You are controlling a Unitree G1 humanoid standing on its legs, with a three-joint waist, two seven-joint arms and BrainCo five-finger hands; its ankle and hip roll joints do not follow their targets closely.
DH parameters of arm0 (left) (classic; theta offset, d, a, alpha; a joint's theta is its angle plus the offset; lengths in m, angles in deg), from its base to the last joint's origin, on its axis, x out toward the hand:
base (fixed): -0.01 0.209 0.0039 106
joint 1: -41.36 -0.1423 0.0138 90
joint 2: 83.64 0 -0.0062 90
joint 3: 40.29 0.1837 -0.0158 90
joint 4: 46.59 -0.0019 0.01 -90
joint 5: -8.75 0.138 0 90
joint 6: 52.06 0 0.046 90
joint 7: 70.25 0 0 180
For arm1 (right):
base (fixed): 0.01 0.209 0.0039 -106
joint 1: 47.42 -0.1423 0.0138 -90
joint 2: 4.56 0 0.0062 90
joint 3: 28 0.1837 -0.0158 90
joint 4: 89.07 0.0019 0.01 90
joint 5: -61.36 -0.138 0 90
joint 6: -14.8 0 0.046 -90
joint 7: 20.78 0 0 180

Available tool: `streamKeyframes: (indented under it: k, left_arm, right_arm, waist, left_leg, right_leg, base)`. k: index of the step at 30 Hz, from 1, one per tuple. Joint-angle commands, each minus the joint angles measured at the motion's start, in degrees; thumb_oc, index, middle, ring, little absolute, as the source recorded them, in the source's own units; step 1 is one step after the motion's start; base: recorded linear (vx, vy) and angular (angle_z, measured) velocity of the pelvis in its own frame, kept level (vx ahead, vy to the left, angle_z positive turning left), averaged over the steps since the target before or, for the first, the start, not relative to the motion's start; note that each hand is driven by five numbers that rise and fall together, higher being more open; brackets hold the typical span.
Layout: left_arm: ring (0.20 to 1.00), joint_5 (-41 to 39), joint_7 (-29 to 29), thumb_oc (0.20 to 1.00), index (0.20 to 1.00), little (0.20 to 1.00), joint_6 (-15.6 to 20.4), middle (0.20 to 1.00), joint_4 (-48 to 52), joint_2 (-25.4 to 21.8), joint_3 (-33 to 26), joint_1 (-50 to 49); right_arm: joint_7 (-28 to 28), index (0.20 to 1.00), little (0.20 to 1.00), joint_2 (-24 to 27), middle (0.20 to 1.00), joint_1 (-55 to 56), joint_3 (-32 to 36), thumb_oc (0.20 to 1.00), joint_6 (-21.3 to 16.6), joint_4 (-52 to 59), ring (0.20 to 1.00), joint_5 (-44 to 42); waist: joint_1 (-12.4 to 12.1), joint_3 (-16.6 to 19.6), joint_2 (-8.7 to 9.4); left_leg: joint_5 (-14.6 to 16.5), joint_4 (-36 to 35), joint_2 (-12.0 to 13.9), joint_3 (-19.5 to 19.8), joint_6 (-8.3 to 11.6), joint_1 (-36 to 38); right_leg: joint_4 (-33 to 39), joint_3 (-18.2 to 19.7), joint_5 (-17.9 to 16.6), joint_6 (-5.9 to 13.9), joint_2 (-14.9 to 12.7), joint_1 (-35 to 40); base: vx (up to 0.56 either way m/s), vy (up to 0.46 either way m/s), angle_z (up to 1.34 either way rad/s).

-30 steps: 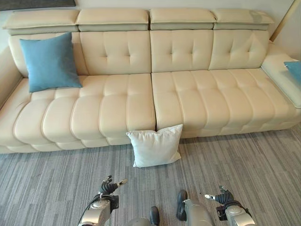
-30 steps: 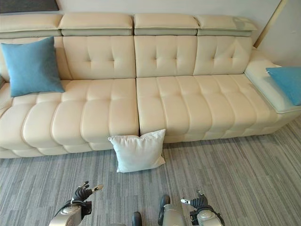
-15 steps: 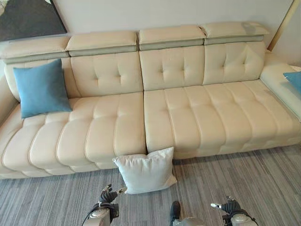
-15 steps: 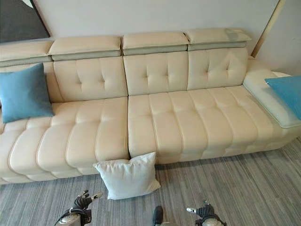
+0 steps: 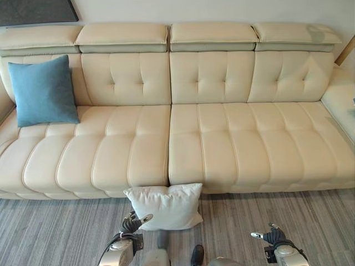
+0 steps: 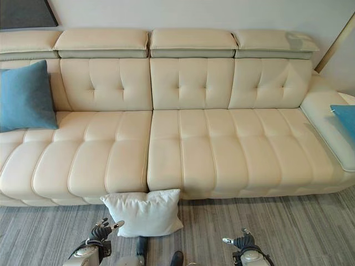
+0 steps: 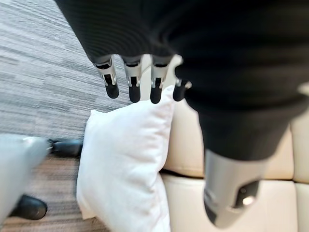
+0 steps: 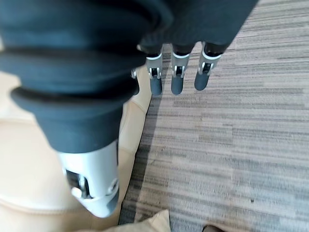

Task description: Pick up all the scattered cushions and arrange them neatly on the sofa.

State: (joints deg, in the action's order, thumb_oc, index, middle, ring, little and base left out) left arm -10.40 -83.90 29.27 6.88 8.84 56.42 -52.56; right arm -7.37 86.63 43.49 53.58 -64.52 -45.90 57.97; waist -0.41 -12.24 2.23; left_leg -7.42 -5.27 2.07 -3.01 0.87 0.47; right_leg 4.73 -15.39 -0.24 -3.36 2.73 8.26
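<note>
One blue cushion on sofa's right arm, right eye view

The long sofa stood against the wall, with the carpet in front of it. One cushion leaned on the sofa's back at the left end of the seat. Another cushion lay on the far right end of the sofa. A third cushion stood on the carpet, leaning against the sofa's front near the middle. The left hand was just in front of that cushion. The right hand was over the carpet, well to the right.
</note>
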Motion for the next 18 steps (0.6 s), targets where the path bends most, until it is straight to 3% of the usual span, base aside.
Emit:
streamKeyframes:
  k: [1,3,4,6,7,9,11,13,18]
  left_arm:
    - [1.0,0.54,-0.96,1.0,1.0,1.0,1.44,1.0,1.17,-2.58,1.41,0.16]
    - [1.0,0.36,-1.27,1.0,1.0,1.0,1.44,1.0,1.19,-3.28,0.95,0.43]
    - [1.0,0.71,-1.56,1.0,1.0,1.0,1.32,1.0,1.14,-3.85,0.55,0.56]
    - [1.0,1.01,-1.48,1.0,1.0,1.0,1.24,1.0,1.19,-4.02,0.44,0.64]
    - [1.0,0.9,-1.51,1.0,1.0,1.0,1.42,1.0,0.91,-4.17,0.2,0.86]
    - [1.0,0.74,-1.58,1.0,1.0,1.0,1.49,1.0,1.02,-4.33,-0.1,0.85]
    - [1.0,0.13,-1.8,1.0,1.0,1.0,1.72,1.0,0.61,-4.5,-0.9,1.24]
    - [1.0,-0.21,-2.44,1.0,1.0,1.0,1.98,1.0,-1.38,-4.13,-1.36,1.51]
    - [1.0,-1.57,-4.68,1.0,1.0,1.0,2.06,1.0,-4.14,-2.37,-3.15,-0.26]
  right_arm:
    - [-0.12,1.0,1.0,0.46,1.0,-1.01,-0.85,1.0,-0.27,0.1,1.0,0.77]
    - [-0.23,1.0,1.0,-0.08,1.0,-1.65,-1.07,1.0,-0.15,0.16,1.0,0.92]
    - [-0.31,1.0,1.0,-0.82,1.0,-1.81,-1.46,1.0,-0.24,0.51,1.0,0.98]
    - [-0.38,1.0,1.0,-1.02,1.0,-1.66,-1.57,1.0,-0.17,0.52,1.0,1.11]
    - [-0.39,1.0,1.0,-1.42,1.0,-1.73,-1.68,1.0,-0.01,-0.37,1.0,0.83]
    - [-0.19,1.0,1.0,-1.42,1.0,-1.71,-1.75,1.0,0.06,-0.47,1.0,0.75]
    - [0.2,1.0,1.0,-1.43,1.0,-2.08,-1.7,1.0,-0.08,-0.64,1.0,0.37]
    - [0.84,1.0,1.0,-1.27,1.0,-1.97,-1.76,1.0,-0.31,-2.22,1.0,0.0]
    - [2.19,1.0,1.0,-0.93,1.0,-1.29,-0.74,1.0,-0.62,-2.35,1.0,-1.14]
  waist:
    - [-0.51,2.19,0.52]
    - [-0.79,1.79,0.49]
    - [-0.96,0.99,0.21]
    - [-0.77,0.82,0.27]
    - [-0.5,0.4,0.29]
    - [-0.61,0.12,0.12]
    - [-0.88,-0.75,0.35]
    - [-0.29,-0.81,0.68]
    - [-0.8,-0.11,0.45]
  left_leg:
    - [6.93,0.27,-2.46,-1.82,-0.29,2.34]
    - [7.96,0.27,-2.82,-2.45,-1.36,3.04]
    - [9.18,0.27,-3.15,-3.32,-2.32,3.76]
    - [9.49,0.27,-3.27,-3.41,-2.29,3.97]
    - [9.52,0.27,-3.01,-3.42,-1.94,3.99]
    - [9.33,0.27,-2.7,-3.63,-1.67,3.77]
    - [8.94,0.27,-2.53,-4.12,-1.24,3.5]
    - [8.75,0.27,-2.7,-3.54,-0.96,3.55]
    - [9.08,0.27,-3.0,-2.44,-0.47,3.64]
  right_leg:
    - [-7.77,3.95,6.9,7.83,-8.57,0.9]
    - [-12.38,4.52,6.41,8.66,-9.37,-1.52]
    - [-19.86,4.35,5.79,9.24,-10.47,-5.37]
    - [-20.76,4.91,5.67,9.2,-10.14,-6.44]
    - [-19.46,6.59,5.78,8.83,-8.3,-8.7]
    - [-17.42,6.93,5.56,8.62,-7.43,-9.67]
    - [-10.22,5.84,3.18,8.38,-6.54,-10.7]
    - [-4.63,7.87,2.59,8.3,-5.67,-8.69]
    - [0.27,4.69,2.25,7.78,-5.55,-4.51]
  base:
    - [0.15,0.283,-0.1]
    - [0.12,0.318,-0.19]
    - [0.07,0.271,-0.31]
    - [0.06,0.147,-0.23]
    - [0.05,0.056,-0.1]
    - [0.02,-0.002,0.06]
    - [0.04,-0.069,-0.03]
    - [0.14,-0.101,-0.09]
    - [0.15,-0.081,0.24]
